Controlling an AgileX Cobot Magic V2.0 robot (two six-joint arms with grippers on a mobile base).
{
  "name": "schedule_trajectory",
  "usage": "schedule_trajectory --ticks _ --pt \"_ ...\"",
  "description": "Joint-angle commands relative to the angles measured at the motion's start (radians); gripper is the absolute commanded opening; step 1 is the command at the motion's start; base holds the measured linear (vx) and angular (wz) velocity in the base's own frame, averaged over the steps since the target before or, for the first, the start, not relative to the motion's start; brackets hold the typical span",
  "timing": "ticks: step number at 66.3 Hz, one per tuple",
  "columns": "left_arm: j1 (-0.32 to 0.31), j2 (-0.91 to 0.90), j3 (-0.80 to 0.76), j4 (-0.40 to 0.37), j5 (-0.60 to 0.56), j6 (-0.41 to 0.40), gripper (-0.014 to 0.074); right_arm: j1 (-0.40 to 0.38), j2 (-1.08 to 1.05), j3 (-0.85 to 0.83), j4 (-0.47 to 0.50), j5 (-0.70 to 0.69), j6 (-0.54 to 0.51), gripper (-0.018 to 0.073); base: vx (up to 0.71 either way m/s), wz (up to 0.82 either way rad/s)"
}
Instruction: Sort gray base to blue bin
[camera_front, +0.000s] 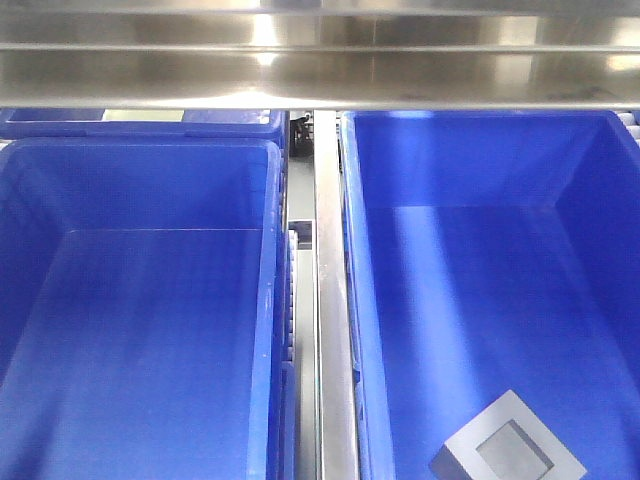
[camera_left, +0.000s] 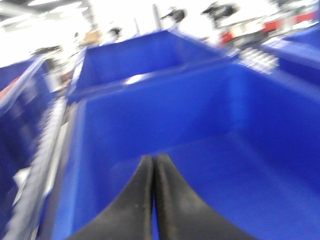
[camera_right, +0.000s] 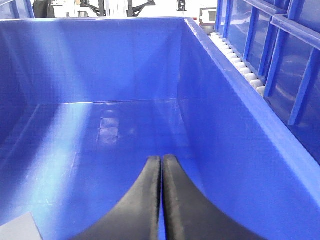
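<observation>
While both arms hover over the crates, the gray base (camera_front: 508, 449) lies on the floor of the blue bin (camera_front: 600, 250) at lower right of the front view, recess upward. Left gripper (camera_left: 154, 167) and right gripper (camera_right: 161, 165) each show fingers pressed together, holding nothing. A second crate (camera_front: 40, 200) fills the left.

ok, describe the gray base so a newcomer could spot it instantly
In the front view, two blue bins flank a metal rail; take the right blue bin. On its floor at the near edge lies the gray base, a light-gray block with a darker square recess, the only non-blue item inside.
</observation>
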Motion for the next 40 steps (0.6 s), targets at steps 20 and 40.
schedule_trajectory --ticks 20,40 --pt "0.070 -0.011 0.101 -0.045 -0.146 -0.006 -0.0006 0.000 0.015 0.008 -0.007 -0.039 -0.009 -0.0005 0.00 0.00" --pt "0.070 -0.014 0.107 -0.082 -0.149 -0.006 -0.0006 0.000 0.015 0.008 -0.007 -0.039 -0.009 -0.0005 0.00 0.00"
